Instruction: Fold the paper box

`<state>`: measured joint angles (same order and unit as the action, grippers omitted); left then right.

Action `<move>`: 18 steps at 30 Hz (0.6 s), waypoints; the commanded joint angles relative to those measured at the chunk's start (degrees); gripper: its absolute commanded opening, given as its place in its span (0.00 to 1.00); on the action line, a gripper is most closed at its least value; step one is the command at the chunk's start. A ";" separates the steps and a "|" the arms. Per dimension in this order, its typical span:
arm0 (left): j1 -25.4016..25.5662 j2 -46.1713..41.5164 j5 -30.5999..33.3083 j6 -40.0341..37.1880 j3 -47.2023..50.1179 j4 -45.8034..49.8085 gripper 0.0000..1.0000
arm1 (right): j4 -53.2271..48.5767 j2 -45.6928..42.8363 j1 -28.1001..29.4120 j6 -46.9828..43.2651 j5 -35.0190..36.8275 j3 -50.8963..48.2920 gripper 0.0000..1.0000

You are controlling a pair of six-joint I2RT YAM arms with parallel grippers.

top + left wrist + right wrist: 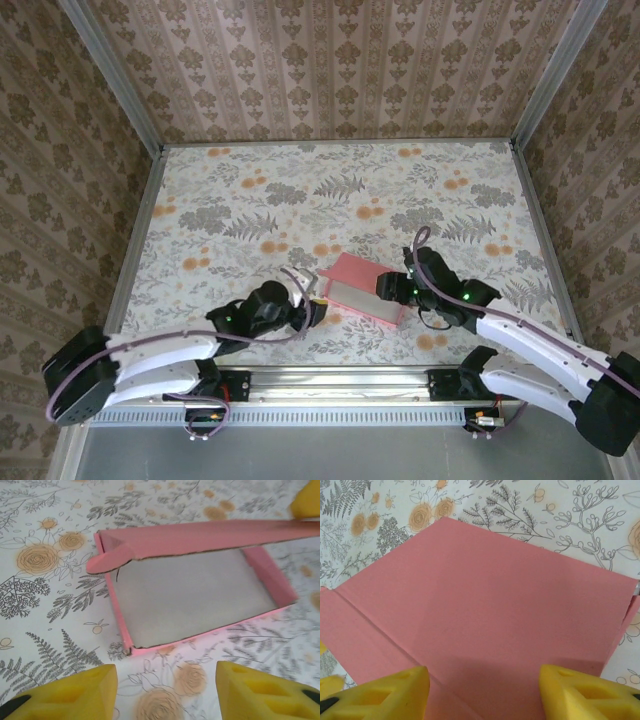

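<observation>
Flanking the paper box (pixel 362 290) with 2 part-open grippers holding nothing, left gripper (pixel 165 672) facing its tray (pixel 190 595), right gripper (pixel 484 672) over its raised lid (pixel 200 537), perhaps to press it shut.

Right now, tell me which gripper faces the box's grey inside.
The left gripper: the paper box lies before it, grey inside showing. The right gripper faces the pink outside of the lid.

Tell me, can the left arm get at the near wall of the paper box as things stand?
Probably yes. The left gripper stands open before the paper box, only bare tablecloth between them; the half-raised lid hangs over the far side, not the near wall.
</observation>
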<state>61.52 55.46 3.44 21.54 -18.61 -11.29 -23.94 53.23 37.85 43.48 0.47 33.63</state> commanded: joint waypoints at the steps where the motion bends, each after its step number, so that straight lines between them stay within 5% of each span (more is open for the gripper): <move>1: -0.93 -8.82 -2.29 6.13 -1.09 13.01 0.54 | -0.05 1.61 -0.82 -1.17 -3.82 0.57 0.59; 5: -10.58 -13.59 -8.00 11.91 -5.64 22.75 0.48 | 0.09 3.48 -1.37 -3.23 -5.45 0.14 0.54; 10: -21.62 -8.12 -19.91 12.51 -11.99 24.62 0.49 | 0.25 5.25 -1.59 -4.62 -5.83 -0.74 0.52; 18: -23.47 14.80 -30.23 7.58 -24.08 29.05 0.53 | 3.04 6.69 -1.63 -4.18 -6.44 -2.43 0.50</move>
<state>38.04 65.34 -20.34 31.24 -40.07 13.23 -22.24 59.42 36.56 40.25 -4.99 32.21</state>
